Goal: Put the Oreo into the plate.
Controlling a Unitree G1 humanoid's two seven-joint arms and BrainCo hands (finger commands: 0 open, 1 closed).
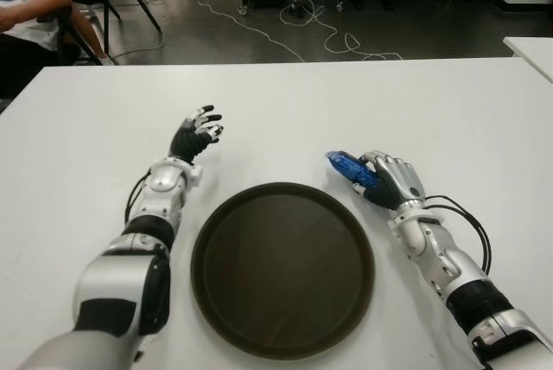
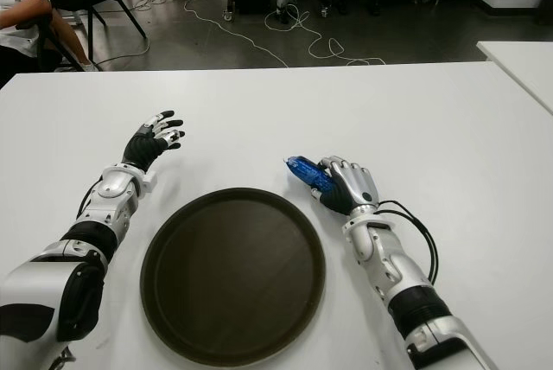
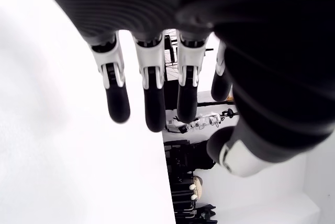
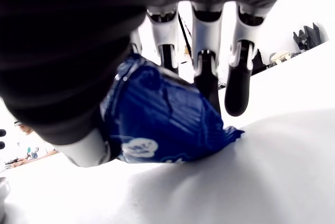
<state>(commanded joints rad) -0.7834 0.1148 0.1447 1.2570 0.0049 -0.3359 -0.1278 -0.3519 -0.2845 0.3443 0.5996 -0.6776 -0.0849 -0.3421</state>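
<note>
Round dark brown plastic plate (image 1: 282, 271) lying nearest me on white table (image 1: 467, 119), bare inside. My right hand (image 1: 390, 181) sitting just right of plate's far edge, fingers (image 4: 203, 56) curling around shiny blue Oreo packet (image 4: 162, 116), packet pressing against table, outside plate. My left hand (image 1: 195, 134) hovering beyond plate's left edge, fingers (image 3: 149, 90) hanging loosely spread, holding nothing.

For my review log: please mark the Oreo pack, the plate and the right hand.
Oreo pack (image 1: 344, 165): left eye view, blue wrapper end sticking out of the hand.
Plate (image 1: 216, 230): left eye view, bare dark rim.
Right hand (image 1: 396, 181): left eye view, back of the hand.
</note>
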